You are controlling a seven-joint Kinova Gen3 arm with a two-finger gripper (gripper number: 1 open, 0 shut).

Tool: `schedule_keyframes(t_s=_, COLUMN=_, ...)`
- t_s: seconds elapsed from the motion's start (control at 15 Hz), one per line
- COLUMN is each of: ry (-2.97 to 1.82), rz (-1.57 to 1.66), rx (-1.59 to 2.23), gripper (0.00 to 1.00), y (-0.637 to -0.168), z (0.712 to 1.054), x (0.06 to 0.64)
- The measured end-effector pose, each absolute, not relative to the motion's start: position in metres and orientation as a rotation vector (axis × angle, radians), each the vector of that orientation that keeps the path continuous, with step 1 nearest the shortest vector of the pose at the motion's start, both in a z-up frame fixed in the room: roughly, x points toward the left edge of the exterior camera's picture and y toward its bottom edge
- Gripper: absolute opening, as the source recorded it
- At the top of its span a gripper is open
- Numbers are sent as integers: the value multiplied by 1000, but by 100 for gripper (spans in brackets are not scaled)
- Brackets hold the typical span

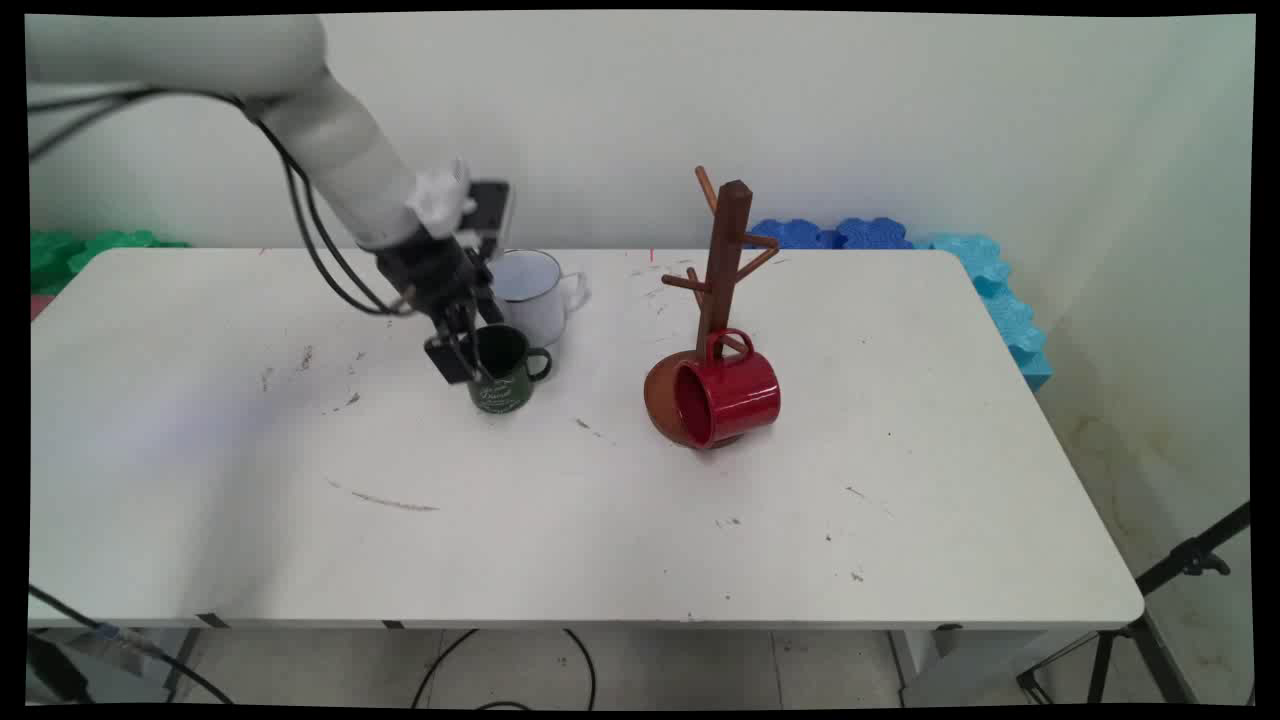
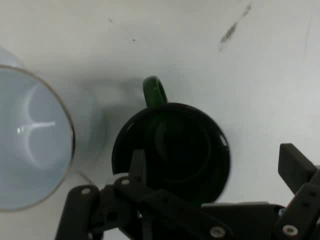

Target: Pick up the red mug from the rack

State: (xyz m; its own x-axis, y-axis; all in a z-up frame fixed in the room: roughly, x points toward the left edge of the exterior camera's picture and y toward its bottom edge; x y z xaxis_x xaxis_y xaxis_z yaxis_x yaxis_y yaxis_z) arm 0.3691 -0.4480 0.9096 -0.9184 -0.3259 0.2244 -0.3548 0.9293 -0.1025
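Gripper [image 1: 468,362] first: you have it down at the dark green mug [image 1: 505,370], which stands upright in the back half of the table [image 1: 600,540], left of the middle and well in from the left edge. In the hand view the fingers are spread wide, one finger [image 2: 138,167] over the mug's opening, still above the rim, the other [image 2: 296,167] standing well clear outside the wall, with nothing clamped between them. Your main view agrees: the black fingers are at the mug's left side, and the mug's handle points to the right, away from the gripper. Just behind the green mug, toward the back edge, you see a white mug [image 1: 533,292] standing upright with its handle also to the right; in the hand view the two mugs are close beside each other but you cannot tell whether they touch. Near the middle of the table a brown wooden mug tree [image 1: 724,262] stands upright, its round base lying flat on the surface. A red mug [image 1: 727,398] hangs by its handle from a low branch in front of that base, its mouth facing the near-left, its handle uppermost and looped by the foot of the trunk. The red mug and the tree are well apart from the gripper and the two upright mugs.
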Motion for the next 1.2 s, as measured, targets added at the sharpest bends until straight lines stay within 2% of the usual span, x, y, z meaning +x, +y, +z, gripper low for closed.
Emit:
schedule_keyframes(t_s=0.2, ry=-2768, rz=189, rx=616, gripper=100, y=-433, z=950, x=366)
schedule_keyframes(t_s=0.6, ry=-2474, rz=173, rx=720, gripper=100, y=-407, z=980, x=373)
schedule_keyframes(t_s=0.73, ry=-2385, rz=182, rx=743, gripper=100, y=-399, z=974, x=382)
schedule_keyframes(t_s=1.2, ry=-2213, rz=174, rx=786, gripper=100, y=-374, z=920, x=398)
